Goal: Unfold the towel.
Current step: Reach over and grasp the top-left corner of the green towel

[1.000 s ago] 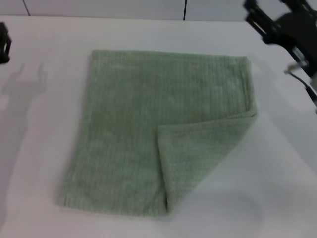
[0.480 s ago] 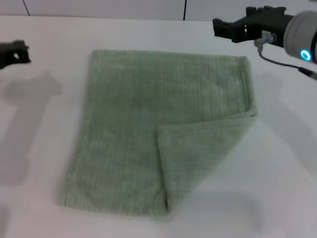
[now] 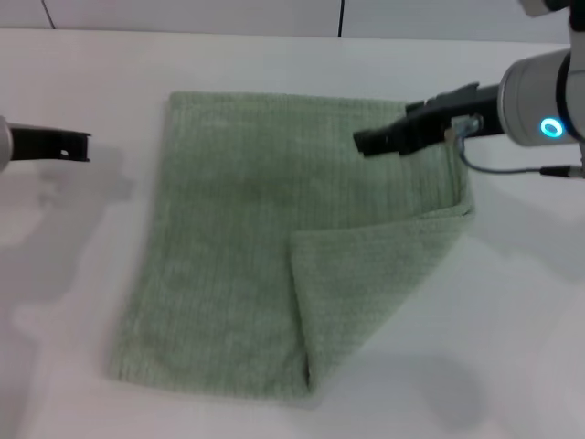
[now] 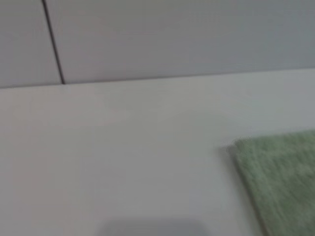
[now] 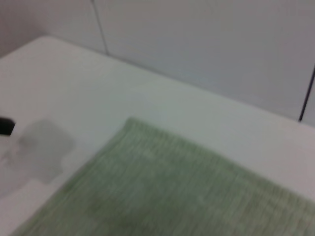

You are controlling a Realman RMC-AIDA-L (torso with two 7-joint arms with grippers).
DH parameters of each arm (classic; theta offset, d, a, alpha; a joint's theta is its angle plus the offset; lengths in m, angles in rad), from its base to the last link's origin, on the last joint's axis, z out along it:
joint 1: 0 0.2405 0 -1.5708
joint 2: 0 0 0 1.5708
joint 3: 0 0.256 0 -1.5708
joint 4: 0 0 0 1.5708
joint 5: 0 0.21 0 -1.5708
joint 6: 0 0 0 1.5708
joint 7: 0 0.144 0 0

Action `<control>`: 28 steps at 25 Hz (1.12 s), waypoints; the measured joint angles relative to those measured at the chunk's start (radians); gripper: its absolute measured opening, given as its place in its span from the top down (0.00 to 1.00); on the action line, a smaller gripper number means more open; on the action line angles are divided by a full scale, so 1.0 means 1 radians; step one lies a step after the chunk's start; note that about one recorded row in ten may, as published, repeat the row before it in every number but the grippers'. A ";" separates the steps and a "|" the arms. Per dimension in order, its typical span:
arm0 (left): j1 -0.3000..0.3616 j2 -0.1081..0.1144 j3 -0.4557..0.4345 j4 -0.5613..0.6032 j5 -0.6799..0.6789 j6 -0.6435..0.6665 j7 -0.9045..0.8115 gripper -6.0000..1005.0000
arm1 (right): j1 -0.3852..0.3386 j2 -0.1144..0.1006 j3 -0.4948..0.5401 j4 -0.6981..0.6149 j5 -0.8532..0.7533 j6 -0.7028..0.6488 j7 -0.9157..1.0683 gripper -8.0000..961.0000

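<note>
One fold left to undo: pale sage-green ribbed terry towel (image 3: 274, 247) lying flat on plain white tabletop (image 3: 512, 320), corner at five o'clock doubled back as a triangular flap (image 3: 366, 283) toward the middle. Black right gripper (image 3: 375, 142) hovering above the cloth at about one o'clock, well short of the flap; cannot tell whether spread or clenched, nothing visibly grasped. Black left gripper (image 3: 78, 146) off the towel at nine o'clock, over bare table; closure likewise impossible to judge. Likely hazards: pinching both layers at the flap's crease and dragging the whole towel instead of peeling the top layer; gripping too far from the flap's tip, leaving a bunched ridge; pulling without the far side held, sliding the cloth across the smooth surface.
</note>
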 joint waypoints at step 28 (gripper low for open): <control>-0.138 -0.002 0.065 0.221 -0.027 -0.063 0.057 0.98 | 0.126 0.005 -0.186 -0.289 0.115 -0.075 -0.039 0.19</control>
